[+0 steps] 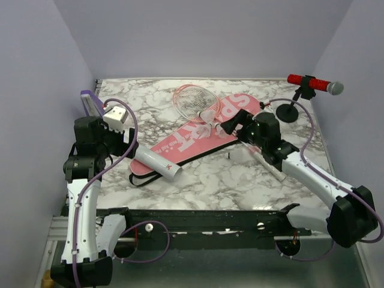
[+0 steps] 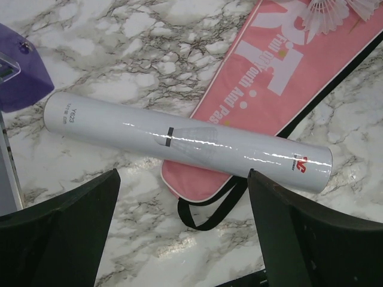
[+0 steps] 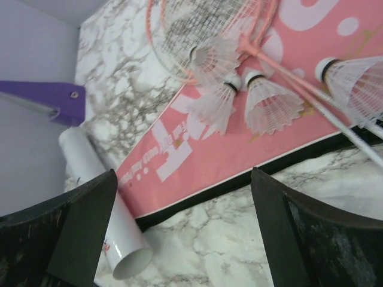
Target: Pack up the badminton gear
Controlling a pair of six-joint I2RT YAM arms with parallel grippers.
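Observation:
The long pink bag (image 1: pixel 198 133) with white SPORT lettering lies diagonally mid-table. The pink-framed racket (image 1: pixel 193 101) lies with its head past the bag's far edge and its shaft across the bag (image 3: pixel 287 66). Several white shuttlecocks (image 3: pixel 269 103) rest on the bag. The white tube (image 1: pixel 157 164) lies across the bag's near-left end (image 2: pixel 185 140), its open mouth facing the near edge (image 3: pixel 128 263). My left gripper (image 1: pixel 126 147) is open and empty, well above the tube (image 2: pixel 182 176). My right gripper (image 1: pixel 233 123) is open and empty over the bag's right side (image 3: pixel 182 173).
A red microphone (image 1: pixel 312 84) on a black stand stands at the far right. A purple tray (image 1: pixel 91 103) leans at the far left wall, also in the left wrist view (image 2: pixel 21 78). The bag's black strap loop (image 2: pixel 209 212) lies on the marble near the tube.

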